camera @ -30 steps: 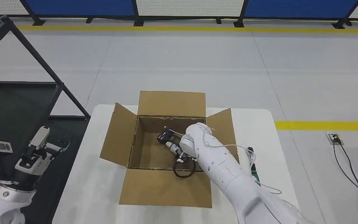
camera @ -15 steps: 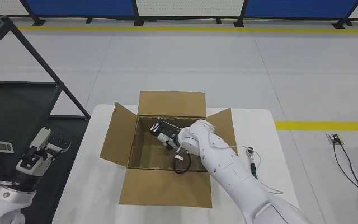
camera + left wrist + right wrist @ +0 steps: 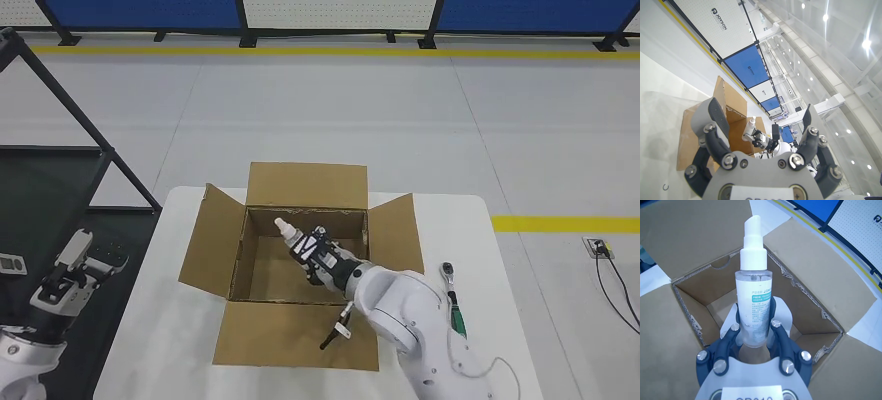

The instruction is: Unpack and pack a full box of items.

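Above the box (image 3: 210, 242), near its far wall, the right gripper (image 3: 318, 250) clamps a spray bottle (image 3: 291, 233). Off the table's (image 3: 150, 330) left edge, the left gripper (image 3: 762, 106) is spread wide, holding nothing.

The right gripper (image 3: 755, 311) is extended forward, fingers clamped on a spray bottle (image 3: 753, 289), while the left gripper (image 3: 761, 106) is held aside, fingers spread wide.

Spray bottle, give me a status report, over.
Right gripper shut on spray bottle, held over the open box. Left gripper open, off to the table's side. Box flaps folded outward, none across the opening.
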Robot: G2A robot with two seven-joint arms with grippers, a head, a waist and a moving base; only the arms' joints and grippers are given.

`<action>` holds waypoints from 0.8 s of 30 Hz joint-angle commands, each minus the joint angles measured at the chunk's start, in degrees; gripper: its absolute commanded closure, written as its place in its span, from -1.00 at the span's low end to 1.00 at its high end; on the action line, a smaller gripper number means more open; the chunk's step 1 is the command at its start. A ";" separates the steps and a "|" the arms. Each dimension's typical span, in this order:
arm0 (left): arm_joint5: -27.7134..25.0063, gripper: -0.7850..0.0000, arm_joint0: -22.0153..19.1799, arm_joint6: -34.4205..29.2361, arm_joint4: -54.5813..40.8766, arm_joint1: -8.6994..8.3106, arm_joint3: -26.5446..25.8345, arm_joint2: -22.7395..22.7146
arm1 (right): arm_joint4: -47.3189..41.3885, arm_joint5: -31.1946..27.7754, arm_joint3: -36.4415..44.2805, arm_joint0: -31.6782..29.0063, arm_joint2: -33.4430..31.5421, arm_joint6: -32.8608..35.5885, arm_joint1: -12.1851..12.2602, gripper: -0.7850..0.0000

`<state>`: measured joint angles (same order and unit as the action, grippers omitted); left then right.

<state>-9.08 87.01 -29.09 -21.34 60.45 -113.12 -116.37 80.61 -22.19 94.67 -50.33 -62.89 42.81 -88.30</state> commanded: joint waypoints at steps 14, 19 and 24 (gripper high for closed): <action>0.18 -1.00 -0.25 -0.78 0.70 -0.03 -0.55 0.84 | -0.70 2.55 0.88 0.25 1.02 -3.19 -0.21 1.00; 0.47 -1.00 -0.44 -1.08 0.78 -0.05 -0.69 1.19 | -4.49 4.64 13.66 -5.42 -5.85 -6.23 0.76 1.00; 0.70 -1.00 -0.82 -1.46 0.96 -0.10 -0.73 1.71 | -6.41 7.97 26.65 -13.31 -14.46 -7.53 1.81 1.00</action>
<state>-8.42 86.28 -30.47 -20.43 60.37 -113.83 -114.76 74.68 -14.72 118.66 -62.04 -75.34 35.17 -86.67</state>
